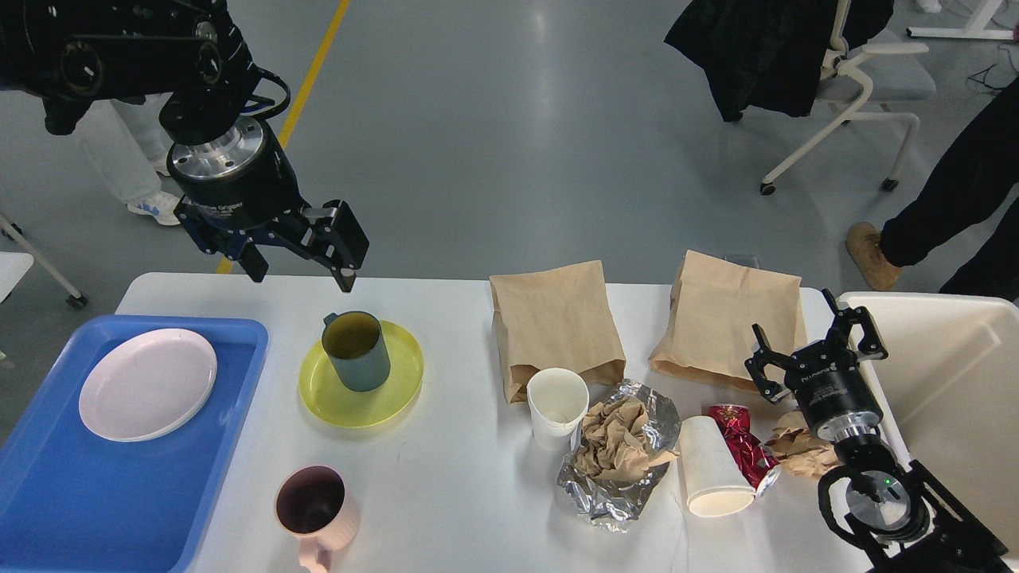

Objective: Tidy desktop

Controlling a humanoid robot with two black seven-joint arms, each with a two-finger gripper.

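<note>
I see the desktop (446, 493), a big white table that fills the lower part of my view. My left gripper (301, 274) hangs in the air over the far edge of the table, above the green mug (356, 350), and its two fingers are spread wide with nothing in them. The green mug stands upright on the yellow plate (398, 390). To the left, the blue tray (95, 493) lies on the table with a pale pink plate (148, 383) in it. Near the front edge stands a pink mug (316, 505). My right gripper (820, 342) is low over the right side of the table, fingers spread wide and empty, just in front of the right brown paper bag (728, 314). The other brown paper bag (555, 326) lies near the middle. In front of it stands a white paper cup (557, 406), touching a crumpled sheet of foil (593, 485) with brown paper in it. Another white paper cup (710, 469) lies on its side beside a red wrapper (740, 446). The cream bin (955, 382) sits at the right end.
</note>
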